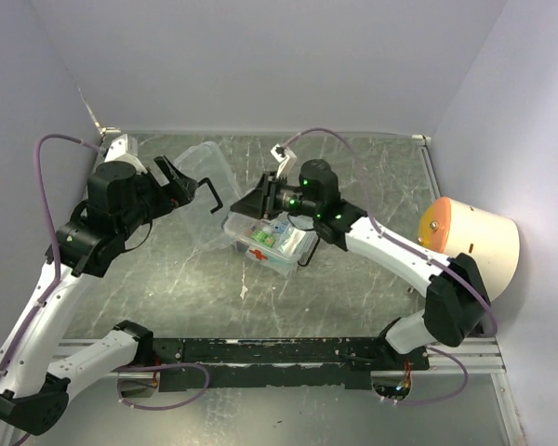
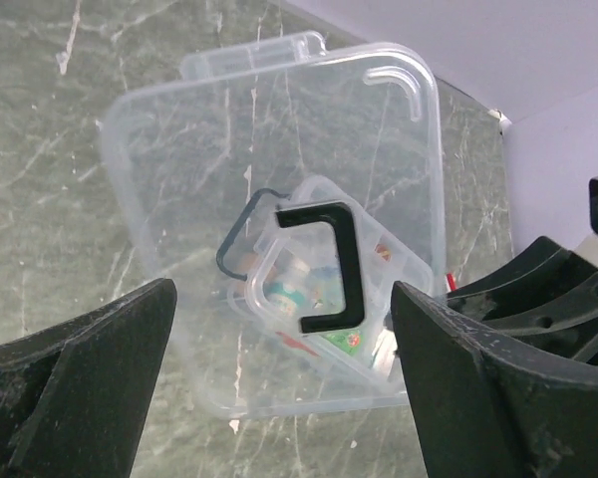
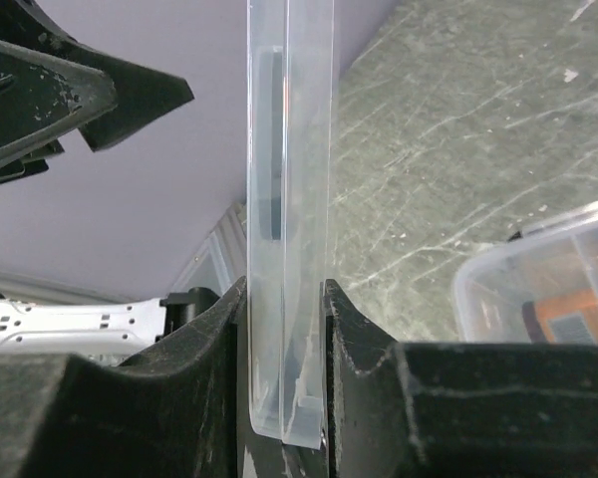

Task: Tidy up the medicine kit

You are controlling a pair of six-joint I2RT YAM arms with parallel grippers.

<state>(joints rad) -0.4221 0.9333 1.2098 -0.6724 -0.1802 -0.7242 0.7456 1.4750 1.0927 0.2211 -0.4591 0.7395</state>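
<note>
Clamping pincer: the right gripper [image 3: 284, 304] is pinched tight on one edge of the flat clear lid [image 3: 289, 149], which stands upright out of its jaws.
Free pincer: the left gripper [image 2: 283, 289] is spread wide and touches nothing. It faces the lid's broad side, with the black handle [image 2: 329, 267] straight ahead between its fingers.
Medicine kit: the medicine kit [image 1: 272, 243] sits uncovered on the table [image 1: 381, 177], just below and beside the right gripper. From the left gripper it lies beyond the lid and is seen through it.
Step, as I judge it: passing or re-gripping the lid between the two arms.
Doing it well: bring the left fingers square onto the handle or a free edge. Close firmly before the right gripper lets go. Keep the lid's lower edge off the kit so it isn't knocked.
</note>
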